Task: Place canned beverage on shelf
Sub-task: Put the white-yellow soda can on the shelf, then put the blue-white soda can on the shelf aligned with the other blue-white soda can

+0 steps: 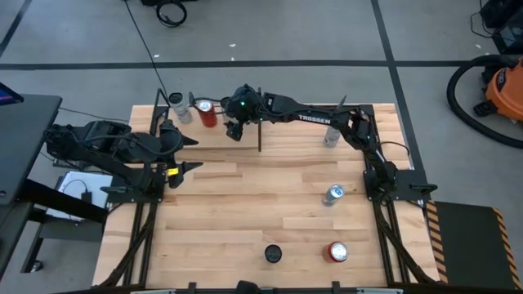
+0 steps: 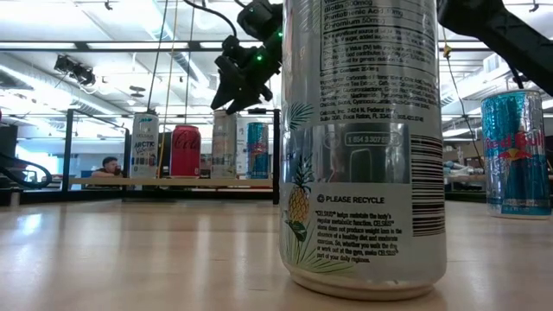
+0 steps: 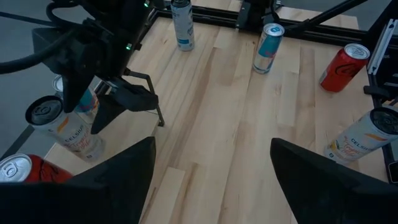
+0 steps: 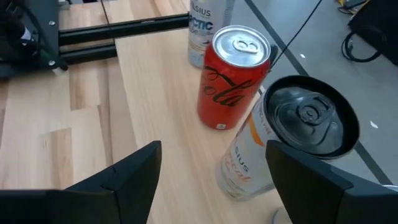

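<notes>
The shelf [image 2: 95, 182], a pale board between thin black uprights, stands at the table's far left and carries several cans upright on their bases. Among them are a white Celsius Arctic can [image 4: 208, 25], a red Coca-Cola can [image 4: 233, 74] and an orange-lettered Celsius can with a black top [image 4: 292, 137]. My right gripper [image 1: 233, 131] hangs open just above these cans [image 2: 238, 86], with nothing between its fingers [image 4: 211, 180]. My left gripper [image 1: 192, 153] waits open at the table's left edge, beside the shelf, and is empty too [image 3: 211, 168].
More cans stand upright on the tabletop: a slim one [image 1: 331, 135] far right, a blue Red Bull [image 1: 333, 194], a red one [image 1: 337, 251] and a black-topped Celsius [image 1: 273, 254] near the front edge. Bare wood lies in the table's middle [image 1: 245, 196].
</notes>
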Tool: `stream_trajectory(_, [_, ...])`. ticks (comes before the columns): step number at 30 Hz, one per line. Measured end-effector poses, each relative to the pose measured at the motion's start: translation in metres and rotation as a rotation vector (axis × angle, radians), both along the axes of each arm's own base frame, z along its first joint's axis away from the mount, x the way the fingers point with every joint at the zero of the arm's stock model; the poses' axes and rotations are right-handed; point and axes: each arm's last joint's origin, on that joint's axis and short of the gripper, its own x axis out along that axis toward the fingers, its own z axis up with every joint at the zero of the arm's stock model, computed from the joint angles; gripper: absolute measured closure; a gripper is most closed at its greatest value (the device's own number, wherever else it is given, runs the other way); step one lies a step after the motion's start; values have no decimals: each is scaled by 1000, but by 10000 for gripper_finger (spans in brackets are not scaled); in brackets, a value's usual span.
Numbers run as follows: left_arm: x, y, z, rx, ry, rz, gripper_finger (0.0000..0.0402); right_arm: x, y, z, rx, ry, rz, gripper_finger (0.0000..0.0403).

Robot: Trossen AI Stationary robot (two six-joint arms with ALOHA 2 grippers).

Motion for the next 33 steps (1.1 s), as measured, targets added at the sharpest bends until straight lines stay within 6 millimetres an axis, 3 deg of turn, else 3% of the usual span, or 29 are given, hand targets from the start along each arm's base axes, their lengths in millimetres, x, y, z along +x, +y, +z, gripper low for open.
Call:
stream_trajectory(13, [0, 0, 0, 0, 0, 0, 83, -3, -10, 0, 13, -10, -21, 105])
stream_trajectory(19, [0, 0, 0, 13, 5, -9, 83, -3, -1, 2, 50, -6, 41, 105])
stream_trajectory(25, [-2, 0, -2, 34, 39, -18, 83, -28, 29, 44, 15, 44, 143, 105])
stream_trajectory(33, [-3, 1, -4, 33, 56, -14, 83, -96, 61, 115, 54, 71, 87, 105])
